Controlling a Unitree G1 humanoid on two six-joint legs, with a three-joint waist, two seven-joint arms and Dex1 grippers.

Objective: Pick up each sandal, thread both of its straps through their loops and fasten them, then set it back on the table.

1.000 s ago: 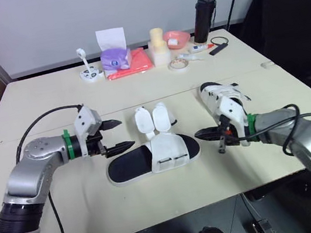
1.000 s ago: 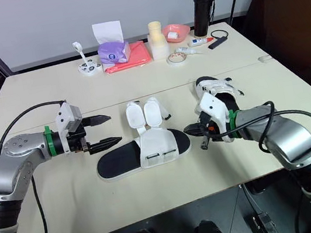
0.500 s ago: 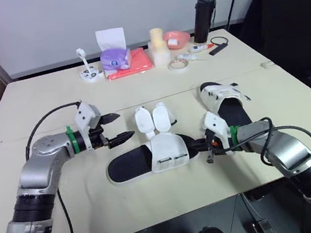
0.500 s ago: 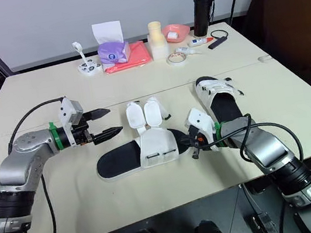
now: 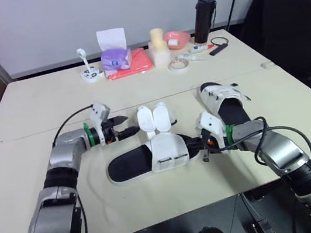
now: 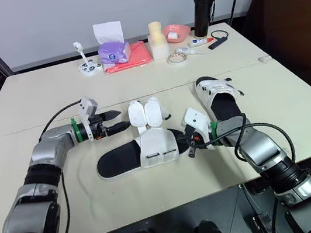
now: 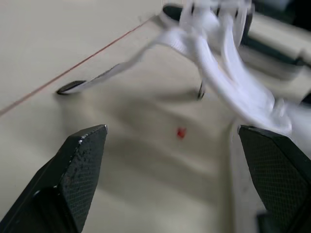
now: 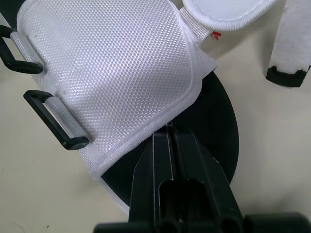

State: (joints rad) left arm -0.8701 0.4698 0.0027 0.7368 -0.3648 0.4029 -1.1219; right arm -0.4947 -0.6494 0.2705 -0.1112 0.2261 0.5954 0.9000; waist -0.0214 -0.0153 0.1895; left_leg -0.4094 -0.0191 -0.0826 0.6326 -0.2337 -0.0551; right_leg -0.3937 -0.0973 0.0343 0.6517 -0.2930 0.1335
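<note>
Open sandal (image 5: 150, 158) lies flat at centre of table (image 5: 40, 99), its two straps (image 5: 146, 119) flipped back side by side toward 12 o'clock, unthreaded. Second sandal (image 5: 224, 101) sits at roughly 2 o'clock from it, well apart; its straps cross the upper, but I cannot tell whether they are fastened. Left gripper (image 5: 123, 126) hangs at 10 o'clock from the open sandal, just beside the nearer strap, fingers (image 7: 77, 165) spread wide with nothing between them. Right gripper (image 5: 199, 144) is at the sandal's 3 o'clock end; in the right wrist view its fingers are pressed together with no gap, tip at the rim of the white mesh upper (image 8: 112, 68) over the black sole (image 8: 214, 121), nothing visibly pinched. Risks, as judged: with the fingers closed, any advance would push the sandal across the table rather than take hold of it, so they likely need to stay shut and still to steady it. The straps lie so close together that the wide left opening could catch both at once, or nudge them further from the loops (image 8: 59, 125). Limp strap tips may fold instead of feeding through. Count: sandals 2; loose straps 2; black loops on the mesh upper 2; grippers 2.
</note>
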